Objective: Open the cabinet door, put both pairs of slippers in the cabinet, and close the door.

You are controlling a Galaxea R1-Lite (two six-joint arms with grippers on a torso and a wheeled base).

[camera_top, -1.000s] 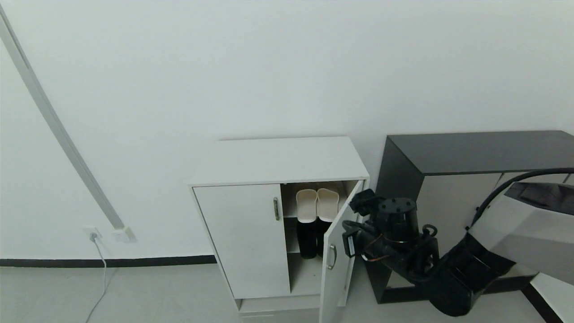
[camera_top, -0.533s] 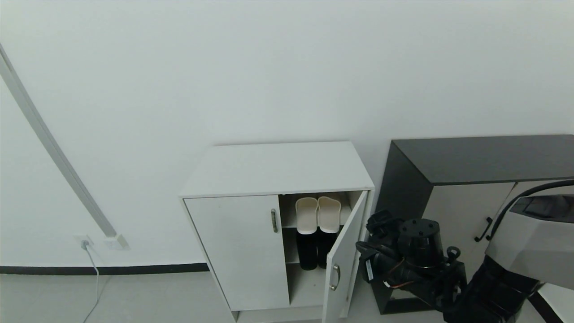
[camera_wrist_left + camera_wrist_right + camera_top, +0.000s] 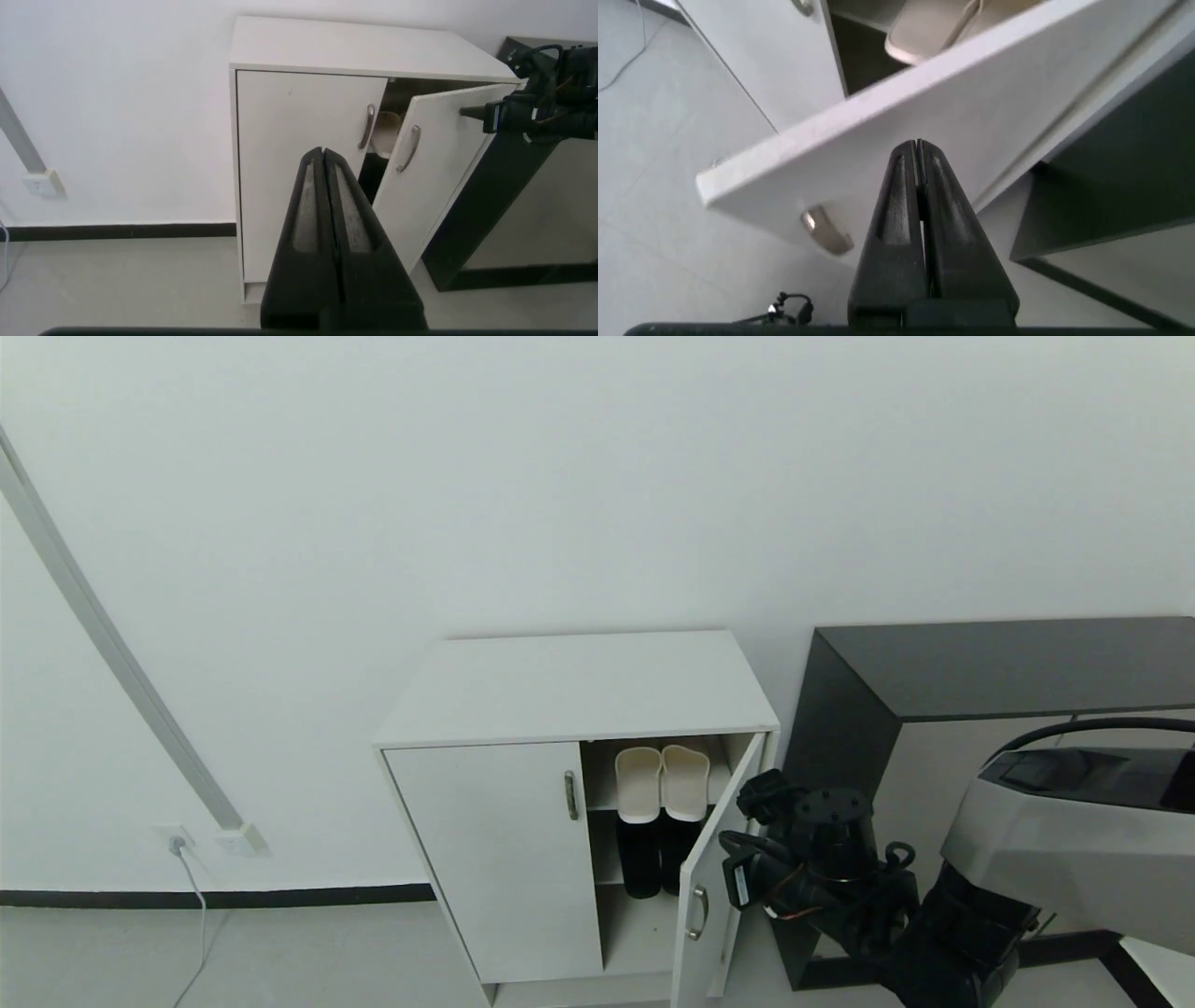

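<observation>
Right pincer (image 3: 920,154): fingers together, empty, tip at door (image 3: 990,112) outer face (contact unclear), handle (image 3: 825,231) just beside.
Risk: tip skids off smooth panel.
Beyond door: white slippers (image 3: 661,782) poke past shelf edge, black slippers (image 3: 639,859) beneath. Door may catch toes, end ajar.

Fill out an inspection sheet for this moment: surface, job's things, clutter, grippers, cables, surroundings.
Surface: pale grey floor, white two-door cabinet standing on it.
Job's things: right door ajar, left door shut; white slippers on upper shelf, black slippers below them.
Clutter: nothing seen.
Grippers: right gripper, fingers shut, at ajar door's outer face, contact unclear; left gripper, fingers shut, away from cabinet.
Cables: grey cable plugged into wall socket.
Surroundings: white wall, dark cabinet beside.
</observation>
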